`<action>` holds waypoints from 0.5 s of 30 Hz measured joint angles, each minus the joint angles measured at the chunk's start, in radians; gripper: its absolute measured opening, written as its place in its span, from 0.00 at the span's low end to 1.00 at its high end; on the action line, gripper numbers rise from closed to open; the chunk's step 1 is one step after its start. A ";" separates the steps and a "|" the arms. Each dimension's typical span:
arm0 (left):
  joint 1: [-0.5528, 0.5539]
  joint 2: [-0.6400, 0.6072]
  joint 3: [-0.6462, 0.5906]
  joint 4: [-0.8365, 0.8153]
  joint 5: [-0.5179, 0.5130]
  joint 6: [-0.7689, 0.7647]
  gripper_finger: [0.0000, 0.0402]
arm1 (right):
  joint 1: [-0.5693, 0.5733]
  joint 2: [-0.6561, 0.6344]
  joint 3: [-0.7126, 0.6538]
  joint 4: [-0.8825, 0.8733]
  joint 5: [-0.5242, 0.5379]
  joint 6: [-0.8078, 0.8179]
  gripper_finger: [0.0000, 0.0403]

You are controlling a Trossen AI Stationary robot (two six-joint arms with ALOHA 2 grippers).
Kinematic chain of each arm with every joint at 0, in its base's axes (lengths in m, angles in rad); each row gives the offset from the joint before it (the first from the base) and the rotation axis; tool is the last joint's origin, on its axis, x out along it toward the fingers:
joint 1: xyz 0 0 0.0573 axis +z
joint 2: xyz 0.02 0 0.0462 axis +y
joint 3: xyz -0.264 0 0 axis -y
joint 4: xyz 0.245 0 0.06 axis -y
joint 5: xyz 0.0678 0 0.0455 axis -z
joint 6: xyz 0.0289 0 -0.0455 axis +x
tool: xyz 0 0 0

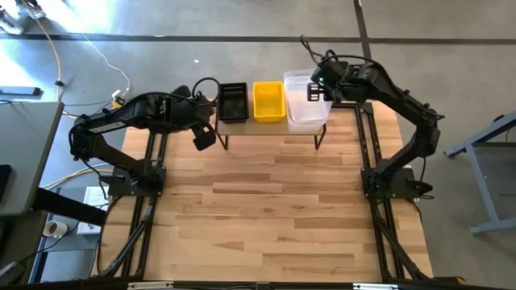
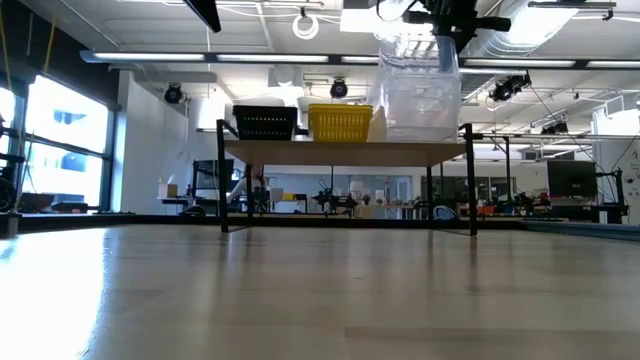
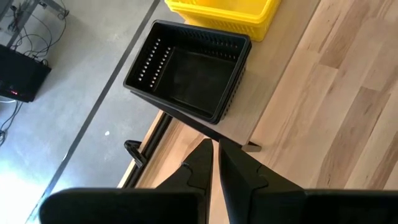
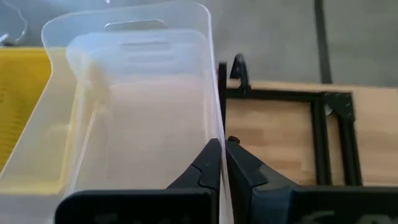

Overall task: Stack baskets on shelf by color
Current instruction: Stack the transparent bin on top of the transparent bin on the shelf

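Note:
The low wooden shelf stands at the table's far edge and carries three stacks. A black mesh basket is on its left, a yellow basket in the middle, and the clear baskets on its right. In the low view the clear stack rises well above the black and yellow ones. My right gripper is shut on the top clear basket. My left gripper is shut and empty, hovering over the shelf's near left corner, just short of the black basket. My right gripper pinches the right long wall of the top clear basket at its rim, one finger inside and one outside. The fingers come from above, pointing down. The basket sits nested in another clear one. Whether its weight rests there cannot be told.
The shelf's thin black legs stand on the tabletop. The wide wooden tabletop stretches toward the near edge. Black frame rails run along both sides under the arms. The low view shows a workshop room behind the shelf.

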 joint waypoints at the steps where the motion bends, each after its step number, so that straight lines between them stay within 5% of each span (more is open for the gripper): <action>1: 0.000 0.000 0.000 0.000 0.000 0.000 0.05 | 0.010 0.000 0.000 0.001 0.022 0.006 0.00; 15: 0.000 0.000 0.000 0.029 -0.001 0.034 0.05 | 0.091 0.007 0.000 -0.004 0.126 0.087 0.00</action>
